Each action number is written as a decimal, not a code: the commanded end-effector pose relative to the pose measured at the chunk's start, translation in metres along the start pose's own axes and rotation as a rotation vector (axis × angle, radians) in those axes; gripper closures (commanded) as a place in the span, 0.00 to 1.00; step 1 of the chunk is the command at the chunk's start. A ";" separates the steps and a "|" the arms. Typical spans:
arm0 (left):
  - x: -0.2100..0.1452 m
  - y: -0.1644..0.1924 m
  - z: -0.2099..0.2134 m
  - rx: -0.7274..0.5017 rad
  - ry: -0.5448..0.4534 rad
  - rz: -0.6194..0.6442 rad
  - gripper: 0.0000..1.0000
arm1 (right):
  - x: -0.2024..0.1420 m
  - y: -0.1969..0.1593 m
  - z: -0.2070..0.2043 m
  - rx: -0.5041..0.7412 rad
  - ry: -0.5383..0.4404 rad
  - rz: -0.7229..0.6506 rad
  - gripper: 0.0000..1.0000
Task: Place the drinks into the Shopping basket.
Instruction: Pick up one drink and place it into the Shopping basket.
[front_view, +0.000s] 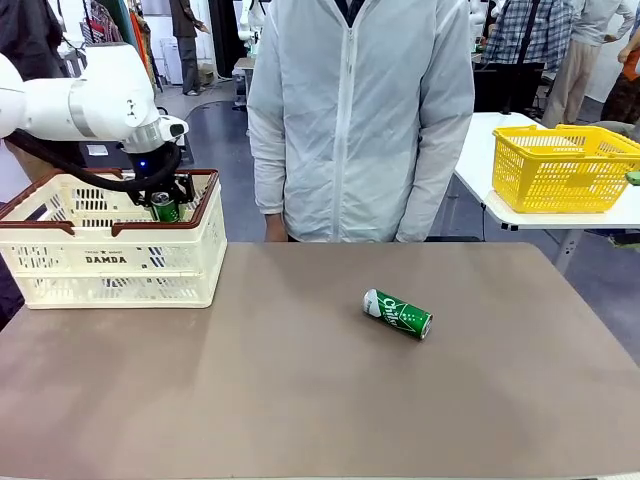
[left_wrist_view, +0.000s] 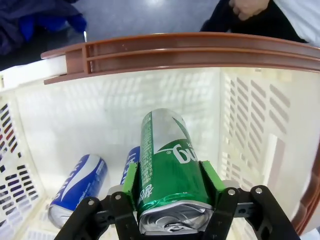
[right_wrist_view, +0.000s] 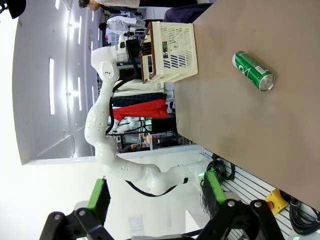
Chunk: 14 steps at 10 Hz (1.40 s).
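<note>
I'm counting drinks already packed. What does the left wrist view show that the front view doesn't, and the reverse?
Left wrist view: inside the Shopping basket, a blue can lies on the floor, another blue shape half hidden beside it. Front view: a loose green can lies on its side on the table, and a yellow basket stands on another table. Both: the left claw shut on the held green can at the basket's opening.
</note>
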<state>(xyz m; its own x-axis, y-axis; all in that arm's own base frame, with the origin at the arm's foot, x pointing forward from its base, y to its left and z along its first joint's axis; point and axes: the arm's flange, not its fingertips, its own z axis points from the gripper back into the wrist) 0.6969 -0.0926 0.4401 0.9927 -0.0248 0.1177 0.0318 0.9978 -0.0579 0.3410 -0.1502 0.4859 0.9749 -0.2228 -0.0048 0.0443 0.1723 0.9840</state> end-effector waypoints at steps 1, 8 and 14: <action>0.011 0.001 -0.001 -0.005 0.034 -0.018 1.00 | -0.001 0.004 0.002 -0.005 0.008 -0.015 0.00; 0.012 0.010 0.007 -0.040 0.026 -0.001 0.00 | -0.001 0.004 0.002 -0.005 0.008 -0.015 0.00; -0.099 0.081 0.156 -0.513 -0.069 -0.014 0.00 | -0.001 0.004 0.002 -0.005 0.008 -0.015 0.00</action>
<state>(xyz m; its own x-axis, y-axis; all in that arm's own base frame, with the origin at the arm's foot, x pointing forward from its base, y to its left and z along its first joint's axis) 0.6338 -0.0227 0.5881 0.9767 0.0223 0.2134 0.0701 0.9068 -0.4157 0.3412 -0.1502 0.4858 0.9749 -0.2227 -0.0051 0.0446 0.1724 0.9840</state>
